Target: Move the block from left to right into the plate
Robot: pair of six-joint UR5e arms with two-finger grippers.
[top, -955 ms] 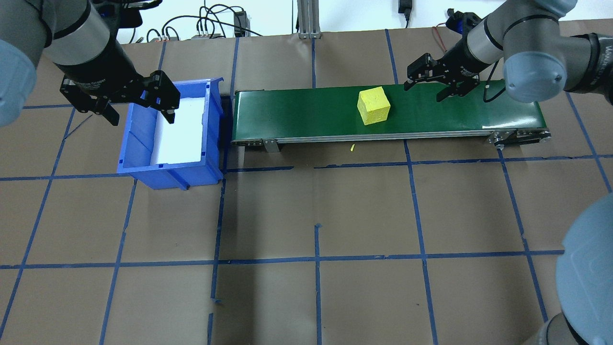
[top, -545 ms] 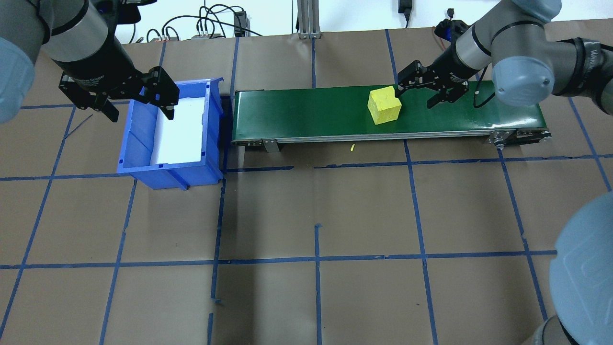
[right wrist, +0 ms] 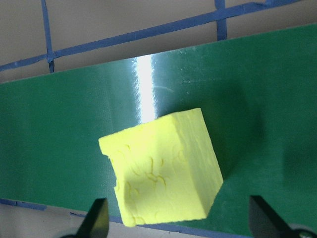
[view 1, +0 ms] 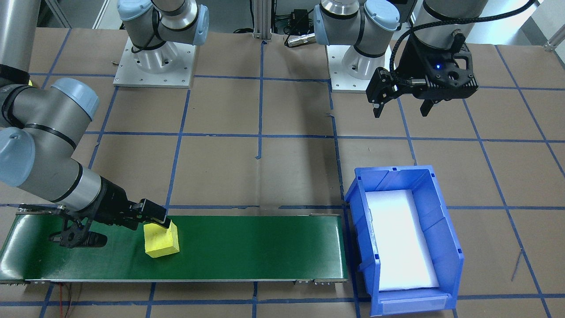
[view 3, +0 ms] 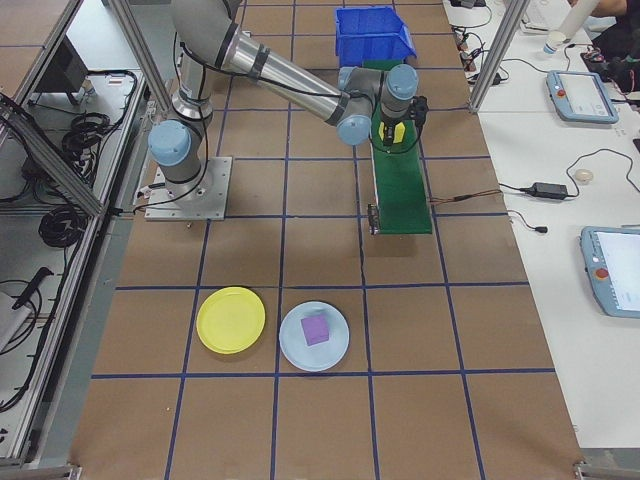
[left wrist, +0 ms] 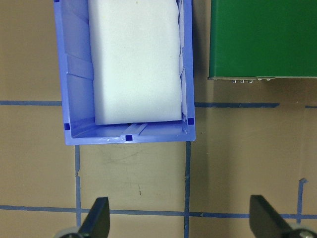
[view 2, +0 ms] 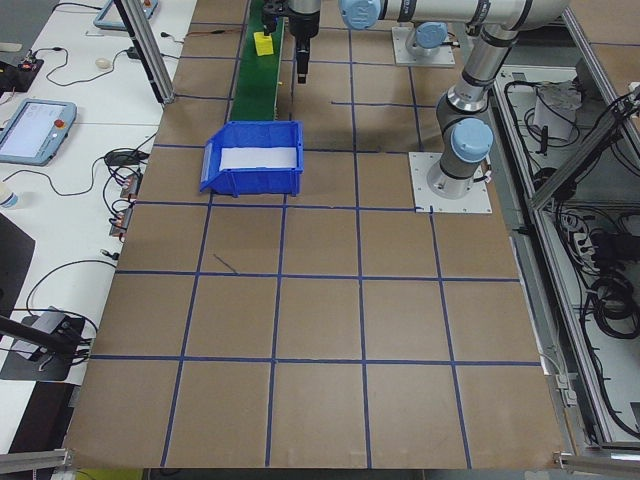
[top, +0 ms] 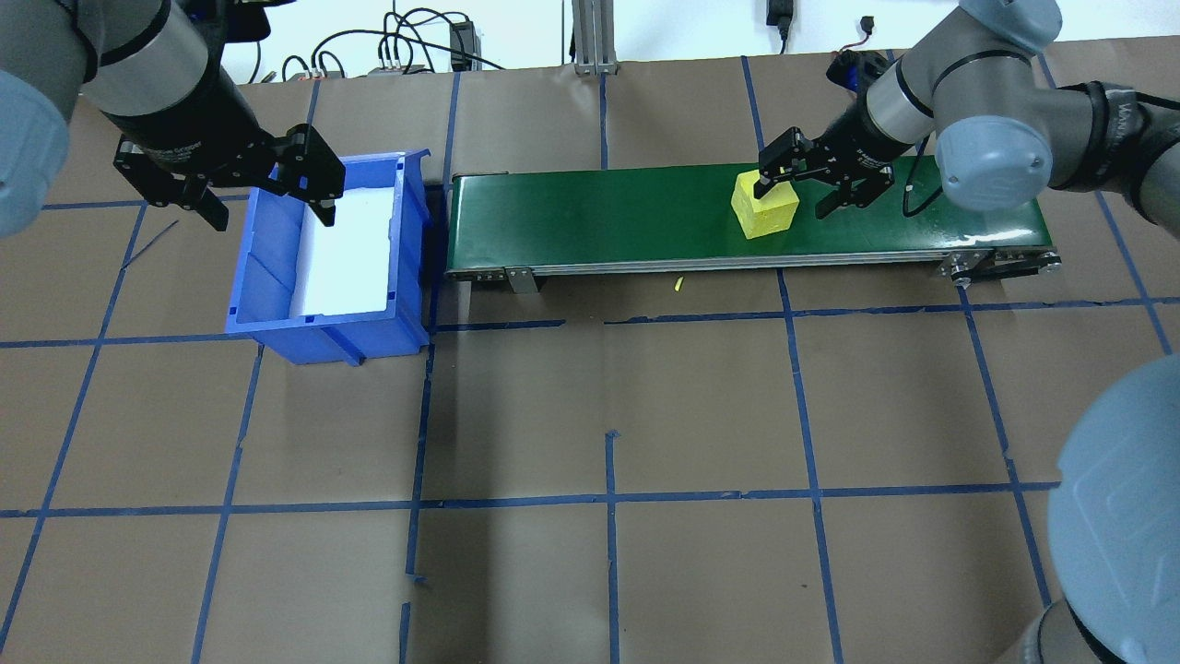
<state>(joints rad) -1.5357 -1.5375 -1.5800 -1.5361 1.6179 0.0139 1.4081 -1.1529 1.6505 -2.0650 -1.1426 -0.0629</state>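
The yellow foam block [top: 765,207] lies on the green conveyor belt [top: 599,221], near its middle. My right gripper [top: 793,197] is open and low over the belt, one finger over the block's top edge and the other on its right. In the right wrist view the block [right wrist: 166,166] sits between the fingertips [right wrist: 97,218], nearer the left one. The yellow plate [view 3: 231,320] lies on the table far from the belt, seen only in the exterior right view. My left gripper [top: 269,212] hangs open high over the table, clear of the blue bin, holding nothing.
The blue bin [view 1: 446,234] with a white foam liner stands at the belt's left end. Beside the yellow plate lies a light blue plate [view 3: 296,348] with a purple block [view 3: 316,328] on it. Blue tape lines grid the brown table.
The block has travelled right along the belt. My right gripper has come left and down to meet it, still open. My left gripper has barely moved.
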